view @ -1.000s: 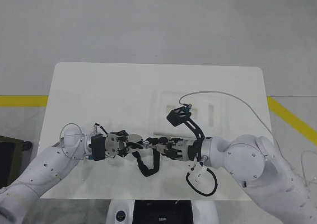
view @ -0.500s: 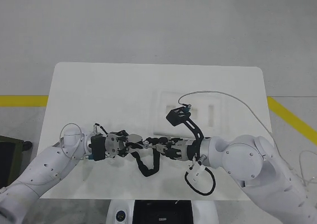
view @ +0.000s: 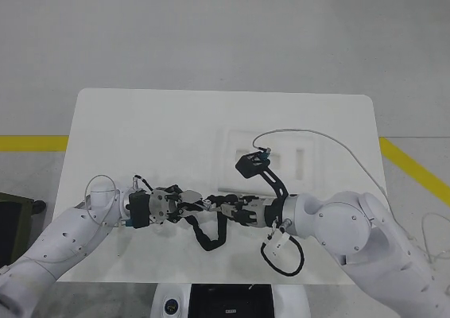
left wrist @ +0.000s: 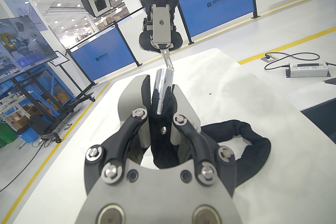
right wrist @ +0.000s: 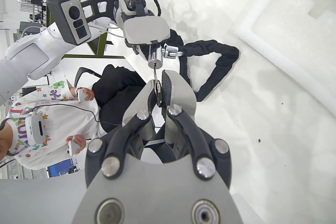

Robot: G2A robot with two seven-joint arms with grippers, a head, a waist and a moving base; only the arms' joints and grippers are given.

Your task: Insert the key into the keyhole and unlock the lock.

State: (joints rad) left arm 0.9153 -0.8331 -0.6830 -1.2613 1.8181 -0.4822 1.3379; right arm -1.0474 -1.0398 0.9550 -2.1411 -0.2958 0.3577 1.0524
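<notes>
Right gripper [right wrist: 158,86]: pinching the small silver key [right wrist: 156,74].
Key tip: at the keyhole [right wrist: 156,65] mouth, blade mostly outside.
Chrome cylinder lock [right wrist: 155,58]: clamped in left gripper [left wrist: 158,86], over the white table [view: 129,127].
Remaining: likely full insertion, then the turn.

Glossy metal lock [left wrist: 161,92] and key [left wrist: 167,62]; matt cloth loop [left wrist: 252,141]; smooth table [left wrist: 236,83].

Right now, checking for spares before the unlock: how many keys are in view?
1. The key is pinched in the right gripper, its tip at the keyhole of the lock cylinder held by the left gripper. A hidden spare cannot be ruled out.
</notes>
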